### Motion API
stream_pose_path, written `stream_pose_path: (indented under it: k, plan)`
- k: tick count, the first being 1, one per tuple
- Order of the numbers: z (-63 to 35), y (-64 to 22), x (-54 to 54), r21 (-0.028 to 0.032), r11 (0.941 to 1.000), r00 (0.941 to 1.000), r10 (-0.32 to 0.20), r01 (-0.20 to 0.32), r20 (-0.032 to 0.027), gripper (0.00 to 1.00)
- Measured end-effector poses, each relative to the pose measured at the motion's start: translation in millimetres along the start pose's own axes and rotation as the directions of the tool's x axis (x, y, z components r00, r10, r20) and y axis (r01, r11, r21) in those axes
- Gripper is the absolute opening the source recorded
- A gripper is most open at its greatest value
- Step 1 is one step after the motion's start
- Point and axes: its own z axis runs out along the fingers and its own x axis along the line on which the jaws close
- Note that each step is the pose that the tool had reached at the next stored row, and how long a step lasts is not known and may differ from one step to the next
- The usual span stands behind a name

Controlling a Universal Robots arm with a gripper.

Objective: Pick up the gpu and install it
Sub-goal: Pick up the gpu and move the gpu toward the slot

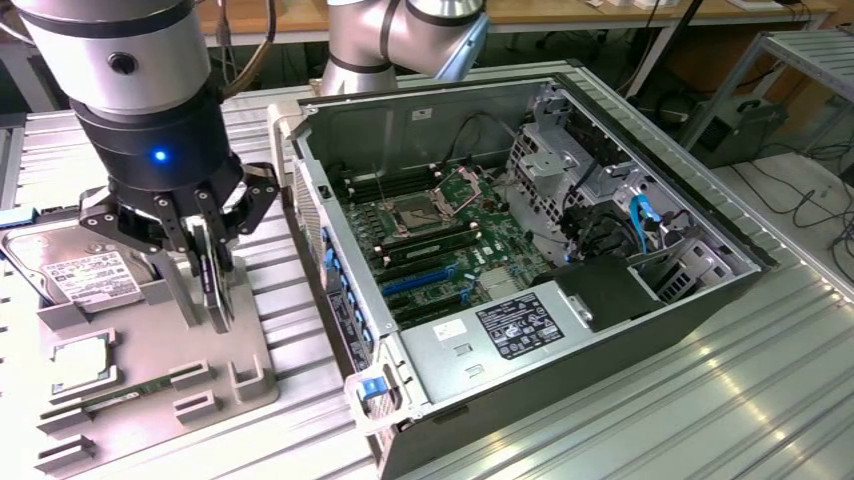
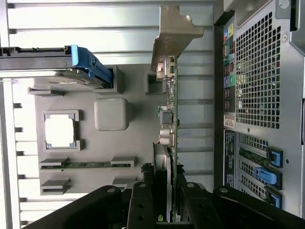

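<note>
The gpu (image 1: 216, 295), a thin green card seen edge-on, hangs upright in my gripper (image 1: 200, 250), which is shut on it. It hovers over the grey parts tray (image 1: 254, 355), to the exterior view's left of the open computer case (image 1: 400, 130). In the wrist view the gpu (image 2: 172, 105) runs away from my gripper (image 2: 167, 205), with its silver end bracket (image 2: 175, 36) at the far end and a black fan part by the fingers. The card's lower edge is close to the tray; I cannot tell if it touches.
On the tray lie a silver hard drive (image 1: 87, 275), a square processor (image 1: 83, 362) and a thin memory stick (image 1: 127, 392). Inside the case, the motherboard shows blue expansion slots (image 1: 420, 280). The case's rear panel (image 2: 257, 86) stands close beside the card. Ribbed metal table (image 1: 747, 380) all around.
</note>
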Motion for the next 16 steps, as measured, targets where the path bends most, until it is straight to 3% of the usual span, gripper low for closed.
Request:
stream_pose_path:
  k: [3, 16]
  plan:
    - [-14.5, 0.1, -0.2, -0.0002, 1.0, 1.0, 0.0, 0.0, -0.0003, 0.27]
    - [-23.1, 0.2, -0.4, 0.0002, 1.0, 1.0, 0.0, 0.0, -0.0003, 0.27]
